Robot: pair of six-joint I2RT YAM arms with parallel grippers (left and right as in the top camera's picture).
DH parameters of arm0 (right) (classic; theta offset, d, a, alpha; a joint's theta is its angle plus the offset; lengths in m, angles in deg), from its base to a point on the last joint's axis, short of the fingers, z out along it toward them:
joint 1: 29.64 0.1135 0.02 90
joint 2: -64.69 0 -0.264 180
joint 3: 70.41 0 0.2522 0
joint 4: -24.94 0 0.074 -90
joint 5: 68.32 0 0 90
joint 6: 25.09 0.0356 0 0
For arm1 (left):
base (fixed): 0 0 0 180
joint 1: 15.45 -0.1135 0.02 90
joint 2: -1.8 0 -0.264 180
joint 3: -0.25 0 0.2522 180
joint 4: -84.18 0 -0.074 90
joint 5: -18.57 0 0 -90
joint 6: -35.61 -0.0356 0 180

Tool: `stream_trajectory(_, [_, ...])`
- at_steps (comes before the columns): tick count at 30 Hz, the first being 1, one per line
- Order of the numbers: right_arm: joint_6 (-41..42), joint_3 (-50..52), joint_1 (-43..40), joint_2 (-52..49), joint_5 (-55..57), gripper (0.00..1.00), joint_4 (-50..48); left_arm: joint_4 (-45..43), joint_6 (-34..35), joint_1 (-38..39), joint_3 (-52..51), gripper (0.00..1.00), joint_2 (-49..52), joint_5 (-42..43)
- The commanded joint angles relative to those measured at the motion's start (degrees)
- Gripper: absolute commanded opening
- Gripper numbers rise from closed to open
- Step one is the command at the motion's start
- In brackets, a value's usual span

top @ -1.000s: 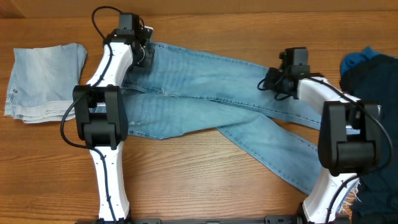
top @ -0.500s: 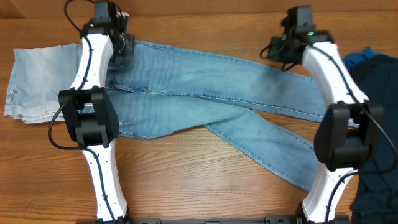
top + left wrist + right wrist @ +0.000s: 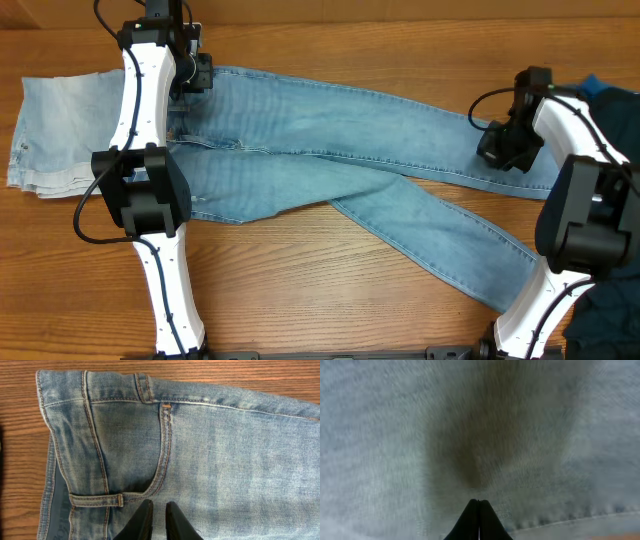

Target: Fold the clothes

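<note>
Nearest the arm bases, bare wood of the desk [image 3: 320, 290] shows between the two arms. Across it lies one leg of the jeans [image 3: 330, 150], running slantwise toward the near right corner, where its end passes behind the right arm. The jeans are spread flat over the middle of the desk, with the waist at the far left and both legs reaching to the right. The nearer leg bends about halfway along.

To the left, a pale denim piece [image 3: 65, 125] lies folded flat just beside the waist. The left arm crosses over its right edge.

On the right, the right tool [image 3: 497, 152] sits low over the farther leg, near that leg's end. Its wrist view is blurred, but the two fingers of the right tool [image 3: 479, 502] meet at the tips, pressed together, with faded denim filling the picture below them. Whether any cloth is pinched I cannot tell. Past it, at the right edge, lies a heap of dark blue cloth [image 3: 612, 105].

Farthest off, the left tool [image 3: 195, 72] hangs over the waist. In its wrist view the left tool [image 3: 159, 505] has its fingers a narrow gap apart. They hold nothing and stand just beside a belt loop [image 3: 95, 500] and the curved pocket seam [image 3: 162, 450].
</note>
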Motion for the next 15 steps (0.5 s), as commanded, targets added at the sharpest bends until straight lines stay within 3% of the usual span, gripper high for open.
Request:
stream_trajectory(1, [0.4,5.7,0.2,0.3,-0.8,0.04,-6.2,0.9,0.8,-0.2,1.0,0.15,-0.2,0.9])
stream_trajectory(4, [0.2,10.3,0.2,-0.9,-2.1,0.04,-15.1,0.9,0.8,-0.2,1.0,0.15,-0.2,0.9])
stream_trajectory(15, [-6.0,9.6,0.2,-10.6,-2.0,0.04,-39.9,1.7,0.8,-0.2,1.0,0.18,-0.2,0.9])
